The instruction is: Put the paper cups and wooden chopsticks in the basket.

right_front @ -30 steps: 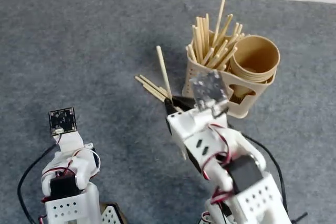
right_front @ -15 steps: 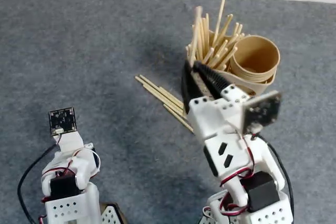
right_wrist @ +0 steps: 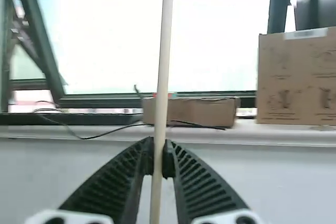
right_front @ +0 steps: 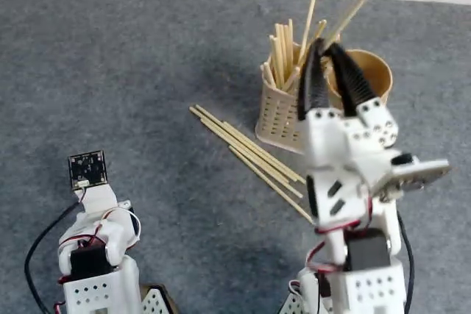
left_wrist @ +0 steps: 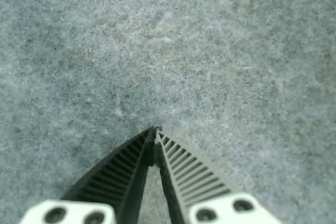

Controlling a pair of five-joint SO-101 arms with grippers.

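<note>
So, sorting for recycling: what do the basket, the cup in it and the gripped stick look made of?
Basket: probably moulded plastic, matte beige, its wall a regular lattice of small holes. Cup: looks like brown paper, thin rim, dull inside. Stick in the right gripper: pale bare wood or bamboo; which, I cannot tell.

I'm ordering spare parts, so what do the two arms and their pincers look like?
The left arm and right arm are white plastic shells around black motors, with red and black wires. Each wrist carries a camera board. The left pincer and right pincer have black, ribbed, tapering fingers on white mounts.
</note>
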